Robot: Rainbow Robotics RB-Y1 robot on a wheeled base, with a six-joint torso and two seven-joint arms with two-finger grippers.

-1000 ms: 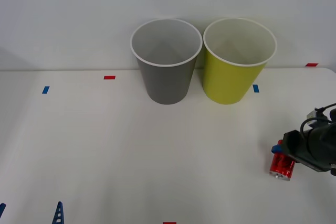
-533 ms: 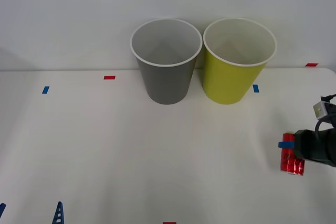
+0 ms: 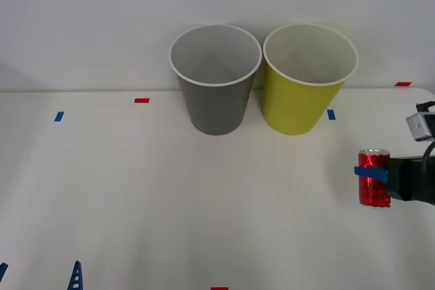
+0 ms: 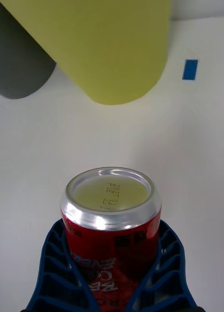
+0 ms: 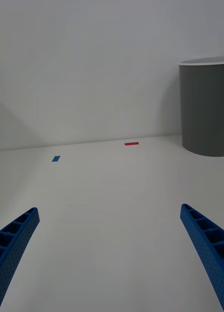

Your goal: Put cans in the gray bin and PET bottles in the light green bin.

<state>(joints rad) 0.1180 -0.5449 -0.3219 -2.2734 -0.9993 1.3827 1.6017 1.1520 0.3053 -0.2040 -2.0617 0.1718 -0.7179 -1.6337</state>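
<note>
1. The right claw [image 3: 372, 174] grips a small red can [image 3: 374, 178] at the table's right edge, its blue ribbed fingers [image 4: 53, 273] pressed against both sides of the upright cylinder.
2. From the right wrist, the can [image 4: 111, 229] shows a round, brushed silver end with faint stamped lettering, ringed by a bright rolled rim above a glossy red wall printed in white.
3. The fingers [image 3: 371, 173] cross the can's body as a thin blue band in the front view, with the dark bulk of the right arm behind it.
4. The gray bin [image 3: 216, 96], a tall tapered round of matte plastic with a white rim and pale inside, stands at the back of the smooth white table [image 3: 170, 202].
5. Just beside it on the right, the light green bin [image 3: 299, 103] has the same tapered shape, in yellow-green with a white lip; both stand well apart from the can.
6. The left claw [image 5: 112, 253] hangs wide open over the table at the near left, its two blue lattice-textured fingers [image 5: 17, 243] splayed and holding nothing; the fingertips [image 3: 76, 275] show at the lower left of the front view.
7. Small flat rectangles of red tape [image 3: 141, 100] and blue tape [image 3: 59, 116] dot the table.
</note>
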